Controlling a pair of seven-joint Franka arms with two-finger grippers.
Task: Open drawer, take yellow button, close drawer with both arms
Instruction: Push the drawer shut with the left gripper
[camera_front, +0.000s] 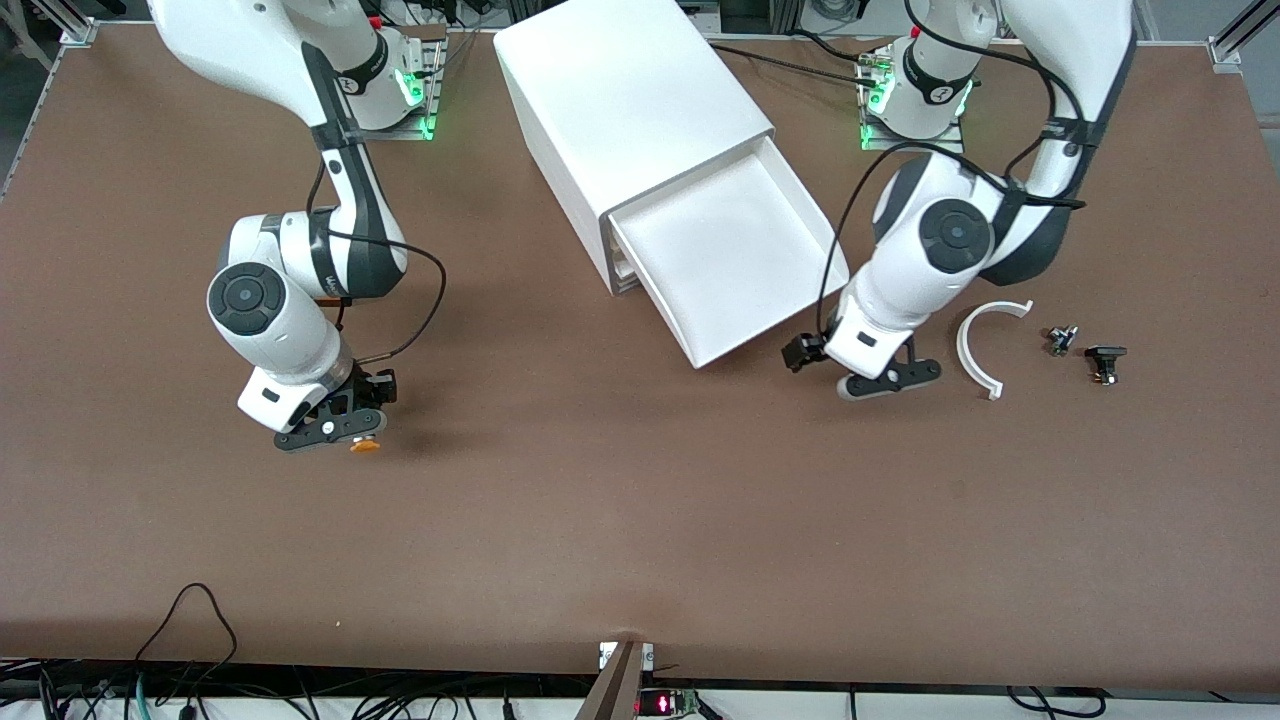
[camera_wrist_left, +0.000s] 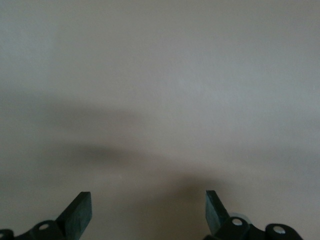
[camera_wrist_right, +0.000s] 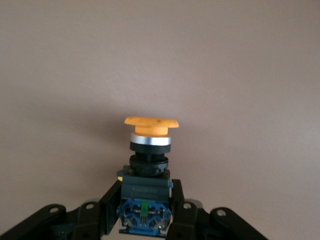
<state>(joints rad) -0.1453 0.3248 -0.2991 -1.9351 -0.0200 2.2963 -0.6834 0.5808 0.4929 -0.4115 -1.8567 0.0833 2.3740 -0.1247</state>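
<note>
right pincer (camera_wrist_right: 145, 212) grips the button (camera_wrist_right: 150, 131) over bare table; left pincer (camera_wrist_left: 148, 212) gapes beside the drawer (camera_front: 735, 262).

No text I can read anywhere. The button (camera_wrist_right: 150, 150) in my right gripper (camera_wrist_right: 145, 205) has a printed line on its dark body, too small to make out.

The left gripper (camera_wrist_left: 148, 212) hangs with its two dark fingertips (camera_wrist_left: 80, 212) spread well apart and nothing between them, high above the bare table (camera_wrist_left: 160, 90), on which its soft shadow falls.
</note>
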